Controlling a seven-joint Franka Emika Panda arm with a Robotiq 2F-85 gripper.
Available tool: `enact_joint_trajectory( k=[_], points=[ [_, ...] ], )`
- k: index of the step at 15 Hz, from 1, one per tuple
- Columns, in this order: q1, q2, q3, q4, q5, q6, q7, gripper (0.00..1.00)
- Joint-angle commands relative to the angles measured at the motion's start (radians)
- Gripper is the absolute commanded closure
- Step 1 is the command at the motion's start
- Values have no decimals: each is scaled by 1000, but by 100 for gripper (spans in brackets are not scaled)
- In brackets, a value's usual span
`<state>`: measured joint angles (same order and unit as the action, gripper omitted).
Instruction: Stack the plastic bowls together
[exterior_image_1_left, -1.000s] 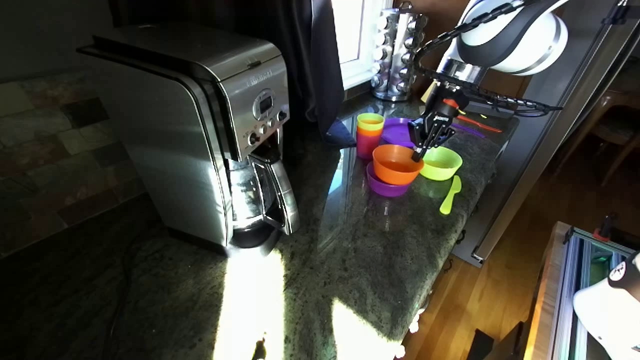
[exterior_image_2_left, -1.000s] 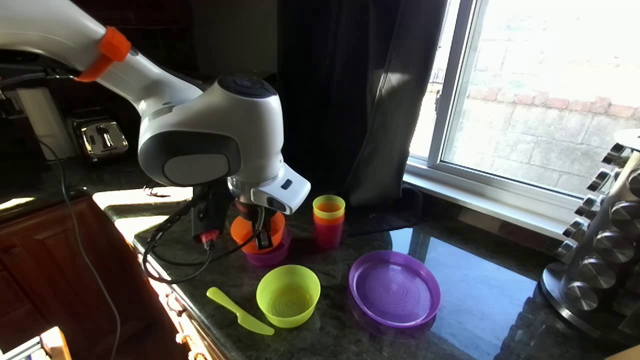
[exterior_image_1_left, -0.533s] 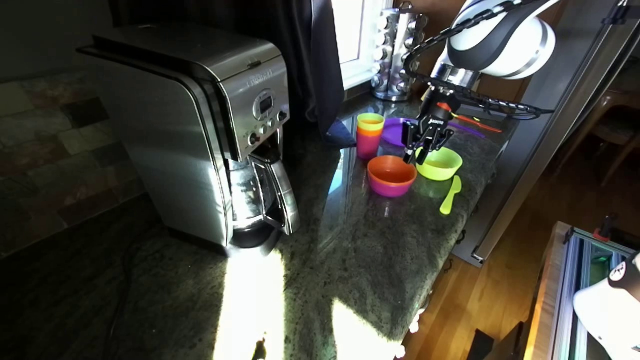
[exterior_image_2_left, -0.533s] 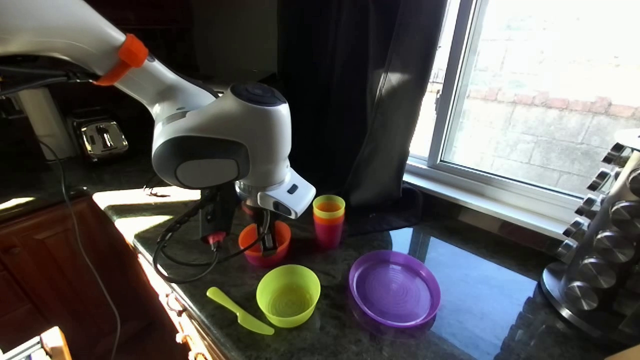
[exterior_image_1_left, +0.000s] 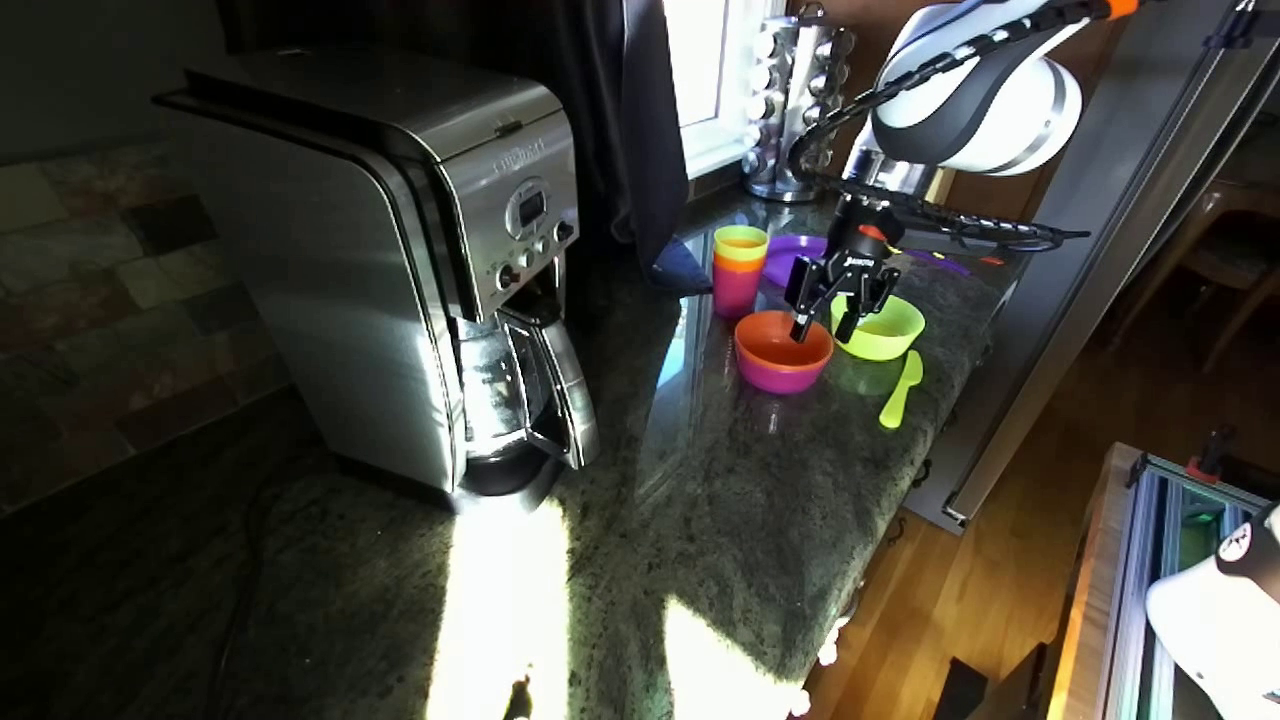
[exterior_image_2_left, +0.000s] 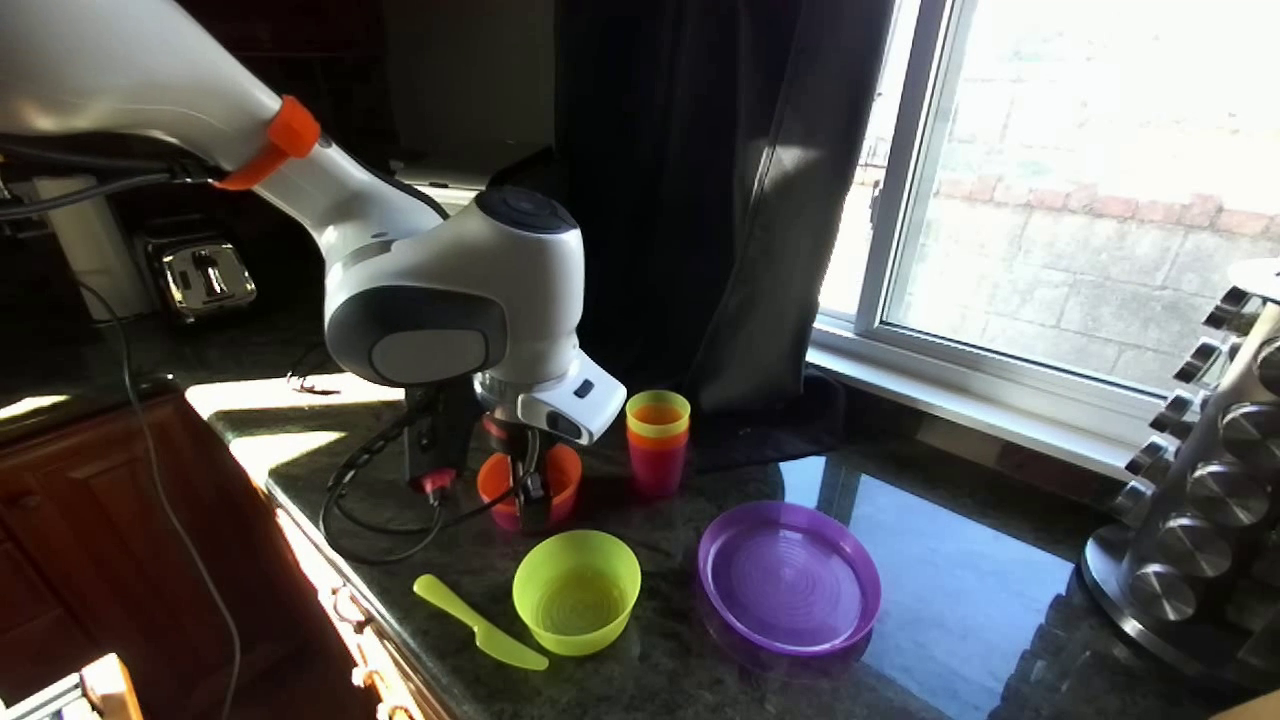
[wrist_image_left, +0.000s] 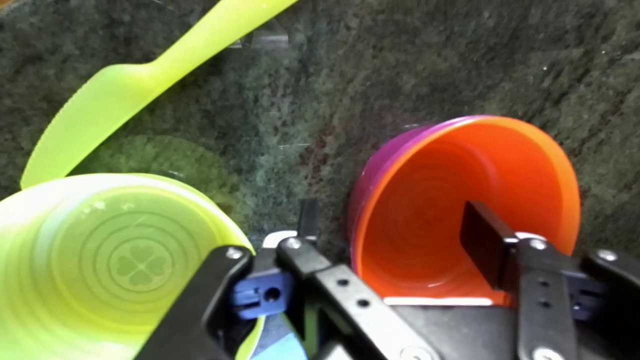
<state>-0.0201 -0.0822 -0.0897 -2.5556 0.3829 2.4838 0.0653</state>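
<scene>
Wrist view, L to R: a lime knife (wrist_image_left: 110, 105) lies on the dark countertop (wrist_image_left: 280, 100), just beside the green bowl (wrist_image_left: 125, 265), which sits upright on its own; at ctr, the robot's gripper (wrist_image_left: 395, 230) has its jaws wide, w/ one pad (wrist_image_left: 307, 217) over the gap btwn bowls and the other over the mouth of the orange bowl (wrist_image_left: 425, 210), whose rim passes btwn them unclamped (contact, if any, can't tell); at R, the orange sits nested in a purple bowl (wrist_image_left: 377, 167), only a strip of it showing. Any 2nd purple underneath is hidden, if there at all. In an exterior view, farther R, stand the cups (exterior_image_2_left: 658, 455) and a purple plate (exterior_image_2_left: 790, 580), prob. not part of the job. Status, best guess: orange-in-purple is done; the green is yet to join, so one transfer looks left, once the gripper clears the rim. Vs. 1 sec ago: the orange then rode high & off-ctr atop the purple, jaws apparently closed on its rim; now it's down inside, looking lvl, the jaws have parted, and the gripper sits a bit lower in both exterior views. Green bowl, knife, cups & plate haven't budged.
</scene>
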Motion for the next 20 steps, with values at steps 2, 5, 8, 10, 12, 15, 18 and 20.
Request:
enact_joint_trajectory(
  k=[2, 5, 8, 10, 12, 15, 18, 20],
  points=[
    [-7, 44, 15, 29, 2, -18, 10, 66],
    [-8, 48, 18, 31, 1, -21, 12, 88],
    [-9, 17, 19, 14, 0, -27, 16, 100],
    [-10, -17, 18, -5, 5, -29, 7, 100],
    [-8, -61, 16, -29, 11, -29, -33, 99],
    [-17, -144, 6, -73, -23, -49, -52, 99],
    [-37, -245, -17, -130, -46, -80, -79, 99],
    [-66, -305, -31, -162, -89, -122, -69, 99]
  ],
)
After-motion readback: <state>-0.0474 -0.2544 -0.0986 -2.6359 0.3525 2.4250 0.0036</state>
